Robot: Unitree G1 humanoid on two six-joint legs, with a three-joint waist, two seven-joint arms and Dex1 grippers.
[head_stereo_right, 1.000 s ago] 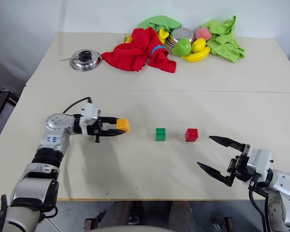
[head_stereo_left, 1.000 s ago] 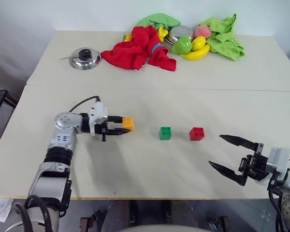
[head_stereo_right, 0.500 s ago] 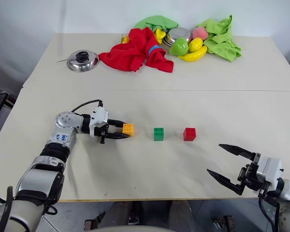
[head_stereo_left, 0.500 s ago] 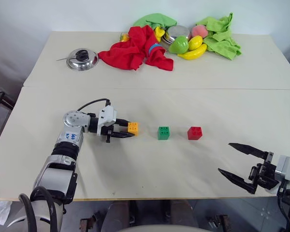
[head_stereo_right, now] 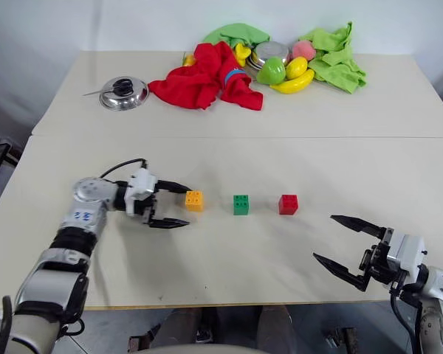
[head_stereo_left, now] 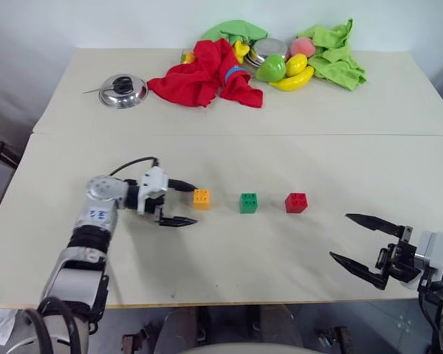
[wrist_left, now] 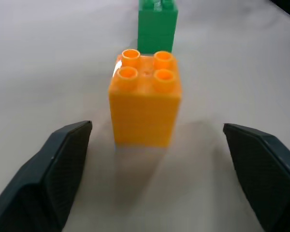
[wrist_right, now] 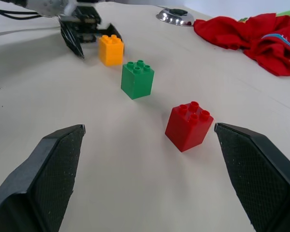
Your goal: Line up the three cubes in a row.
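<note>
Three studded cubes stand in a row on the near table: orange-yellow, green and red, with small gaps between them. My left gripper is open at the left end of the row, its fingers apart on either side of the orange-yellow cube and clear of it. The green cube stands just to the right of the orange-yellow one. My right gripper hangs open and empty near the table's front right, well short of the red cube.
On the far table lie a steel lid, a red cloth, green cloths, a steel bowl and toy fruit. A seam runs between the two tables. The front edge passes under my right arm.
My left gripper has opened and let go of the orange-yellow cube, which now stands on the table, and the hand has drawn back a little to the left. The right gripper stays open.
</note>
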